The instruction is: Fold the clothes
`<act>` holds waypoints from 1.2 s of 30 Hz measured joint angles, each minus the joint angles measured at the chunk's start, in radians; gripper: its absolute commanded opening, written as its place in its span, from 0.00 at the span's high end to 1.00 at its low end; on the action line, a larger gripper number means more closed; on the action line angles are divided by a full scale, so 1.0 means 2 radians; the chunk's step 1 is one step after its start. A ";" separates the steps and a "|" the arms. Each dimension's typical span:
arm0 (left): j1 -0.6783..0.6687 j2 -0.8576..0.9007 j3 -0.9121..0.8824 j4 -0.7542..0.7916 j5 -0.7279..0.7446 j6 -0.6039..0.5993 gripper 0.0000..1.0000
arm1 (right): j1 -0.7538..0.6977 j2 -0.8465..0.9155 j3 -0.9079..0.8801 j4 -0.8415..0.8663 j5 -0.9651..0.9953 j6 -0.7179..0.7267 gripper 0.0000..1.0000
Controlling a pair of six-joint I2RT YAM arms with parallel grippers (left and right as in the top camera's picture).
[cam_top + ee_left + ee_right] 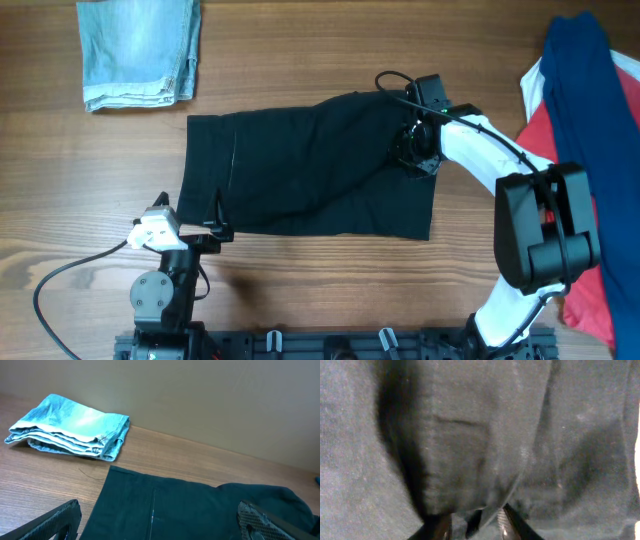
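the black garment (300, 165) lies spread flat across the middle of the wooden table (330, 290), wide side running from 9 to 3 o'clock, with a seam showing near its 9 o'clock end. the right gripper (412, 150) sits on the cloth toward the garment's 3 o'clock side. in the right wrist view its fingers (512, 525) stand narrow, with a raised fold of the black cloth between them, not yet pinched. the left gripper (215, 233) is at the garment's 7 o'clock corner. in the left wrist view its fingers (55, 522) are spread wide with the garment's edge between them, and whether they touch the cloth cannot be told. folded denim (140, 50) rests at the table's 11 o'clock corner, well apart from the garment. a pile of dark blue, red and white clothes (590, 100) lies at the 3 o'clock edge.
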 measured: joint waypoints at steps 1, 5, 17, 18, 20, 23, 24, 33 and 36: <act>0.000 0.000 0.000 0.000 0.000 0.000 0.00 | 0.000 0.002 0.000 0.002 0.000 0.002 0.96; 0.000 0.000 0.000 0.000 0.000 0.000 0.00 | -0.001 0.003 0.000 0.006 0.001 0.003 0.96; 0.000 0.000 0.000 0.000 0.000 0.000 0.00 | -0.001 -0.064 0.012 -0.074 0.025 -0.014 0.96; 0.000 0.000 0.000 0.000 0.000 0.000 0.00 | -0.001 -0.068 0.012 -0.077 0.027 -0.016 0.96; 0.000 0.000 0.000 0.000 0.000 0.000 0.00 | -0.001 -0.080 0.012 -0.087 0.027 -0.016 0.94; 0.000 0.000 0.000 0.000 0.000 0.000 0.00 | -0.001 -0.097 0.012 -0.095 0.028 -0.018 0.71; 0.000 0.000 0.000 0.000 0.000 0.000 0.00 | -0.001 -0.098 0.012 -0.088 0.028 -0.020 0.77; 0.000 0.000 0.000 0.000 0.000 0.000 0.00 | -0.001 -0.037 -0.006 -0.026 0.004 -0.019 0.74; 0.000 0.000 0.000 0.000 0.000 0.000 0.00 | -0.001 -0.023 -0.006 -0.025 0.000 -0.017 0.75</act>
